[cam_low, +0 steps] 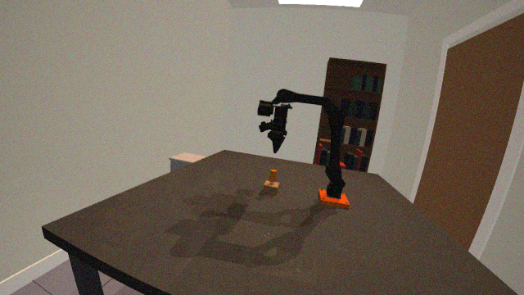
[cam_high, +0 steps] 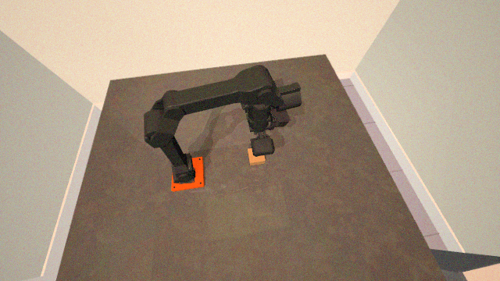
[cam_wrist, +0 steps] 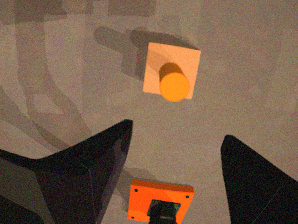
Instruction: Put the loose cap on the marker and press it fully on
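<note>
Hanging high over the dark brown surface [cam_low: 368, 246], claw [cam_low: 277, 147] pointed straight down in the upper centre of the exterior view, well above the capped marker [cam_low: 273, 174]. Fingers spread apart in the wrist view, dark wedges filling the lower left and lower right corners, nothing held between them. Orange cap [cam_wrist: 174, 86] seen end-on in the upper centre of that frame, seated on top of the marker, which stands upright in the pale tan holder block [cam_wrist: 188, 62]. Holder block [cam_low: 271, 184] resting on the surface at mid-frame in the exterior view, just left of the orange base plate [cam_low: 334, 199] from which the black arm [cam_low: 333, 135] rises and reaches leftward. From the top view, claw [cam_high: 262, 146] covering most of the holder block [cam_high: 256, 159] near the frame's centre, marker itself hidden beneath it, base plate [cam_high: 188, 174] to the left. Same base plate [cam_wrist: 160, 201] showing at the bottom centre of the wrist view, between the fingers. Bookshelf [cam_low: 352, 115] standing against the far wall at upper right of the exterior frame, wooden door [cam_low: 471, 135] along the right edge. Shadows of the arm spread across the surface below.
</note>
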Tool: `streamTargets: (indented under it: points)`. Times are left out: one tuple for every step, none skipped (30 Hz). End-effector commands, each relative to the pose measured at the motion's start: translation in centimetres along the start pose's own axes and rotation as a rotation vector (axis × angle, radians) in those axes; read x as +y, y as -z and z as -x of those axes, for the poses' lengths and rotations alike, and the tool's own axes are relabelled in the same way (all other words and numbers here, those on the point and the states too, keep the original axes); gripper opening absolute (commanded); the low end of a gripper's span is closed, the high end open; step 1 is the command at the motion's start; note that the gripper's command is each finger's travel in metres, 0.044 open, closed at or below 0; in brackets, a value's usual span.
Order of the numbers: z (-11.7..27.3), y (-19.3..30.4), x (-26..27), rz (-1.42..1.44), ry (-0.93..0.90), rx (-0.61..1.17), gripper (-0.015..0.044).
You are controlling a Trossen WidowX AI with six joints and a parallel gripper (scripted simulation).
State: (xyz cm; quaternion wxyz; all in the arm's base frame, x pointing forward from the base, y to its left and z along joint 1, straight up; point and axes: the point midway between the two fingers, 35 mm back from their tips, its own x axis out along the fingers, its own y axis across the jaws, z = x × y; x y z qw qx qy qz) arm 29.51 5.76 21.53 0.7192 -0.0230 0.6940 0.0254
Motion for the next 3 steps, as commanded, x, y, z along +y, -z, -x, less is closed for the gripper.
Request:
streamTargets:
  points:
    - [0.16,-0.06,0.01,-0.001,0.0,-0.004,0.0368]
    - [0.16,-0.06,0.01,-0.001,0.0,-0.004,0.0394]
    - [0.16,-0.06,0.01,-0.001,0.0,-0.004,0.042]
